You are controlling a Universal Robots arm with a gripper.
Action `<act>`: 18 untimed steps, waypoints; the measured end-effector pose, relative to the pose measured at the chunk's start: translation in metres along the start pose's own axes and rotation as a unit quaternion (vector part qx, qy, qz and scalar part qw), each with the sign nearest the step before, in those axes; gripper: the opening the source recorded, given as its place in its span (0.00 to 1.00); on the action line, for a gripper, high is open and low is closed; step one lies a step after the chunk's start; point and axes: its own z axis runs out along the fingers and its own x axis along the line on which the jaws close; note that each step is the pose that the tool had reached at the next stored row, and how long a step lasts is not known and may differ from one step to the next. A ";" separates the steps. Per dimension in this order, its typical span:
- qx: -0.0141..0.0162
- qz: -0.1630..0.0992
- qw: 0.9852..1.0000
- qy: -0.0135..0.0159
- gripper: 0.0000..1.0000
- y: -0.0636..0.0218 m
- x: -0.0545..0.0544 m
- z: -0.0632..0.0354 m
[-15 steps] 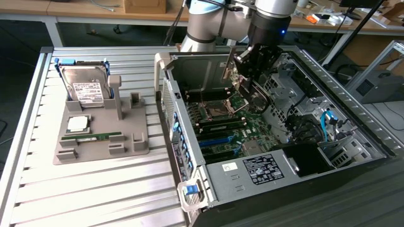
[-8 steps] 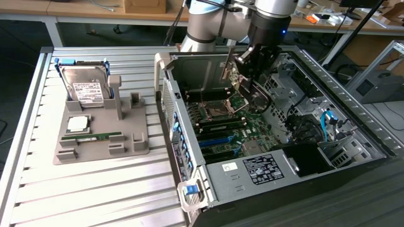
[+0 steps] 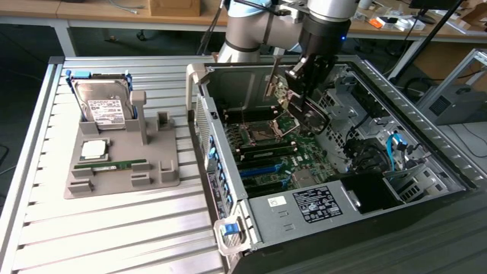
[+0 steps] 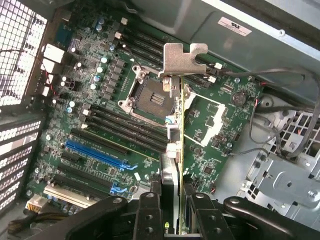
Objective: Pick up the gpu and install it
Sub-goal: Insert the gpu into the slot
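Tool (image 4: 172,202) is gripping the gpu (image 4: 181,125) by one end inside the case (image 3: 228,85), over the socket (image 4: 150,95). Long axis is pointing boardward, bracket (image 4: 182,57) leading. Blue slot (image 4: 97,155) is lying off toward the power supply (image 3: 320,202) end.

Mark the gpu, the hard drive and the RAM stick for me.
gpu (image 4: 178,60), wrist view, on its silver metal bracket.
hard drive (image 3: 105,111), exterior view, on its white label.
RAM stick (image 3: 111,165), exterior view, on the middle of the narrow green strip.
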 end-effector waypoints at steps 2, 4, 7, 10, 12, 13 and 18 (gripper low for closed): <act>0.000 -0.011 1.000 -0.001 0.27 0.0000 0.000 0.0001; -0.001 -0.020 1.000 -0.002 0.27 0.0000 0.000 0.0001; -0.001 -0.033 0.999 -0.003 0.27 0.0000 0.000 0.0002; -0.002 -0.046 0.999 -0.005 0.27 0.0000 0.000 0.0003; -0.002 -0.053 0.999 -0.005 0.27 0.0000 0.000 0.0003; -0.002 -0.056 0.998 -0.006 0.27 0.0000 0.000 0.0004; -0.003 -0.074 0.997 -0.008 0.27 0.0001 0.000 0.0005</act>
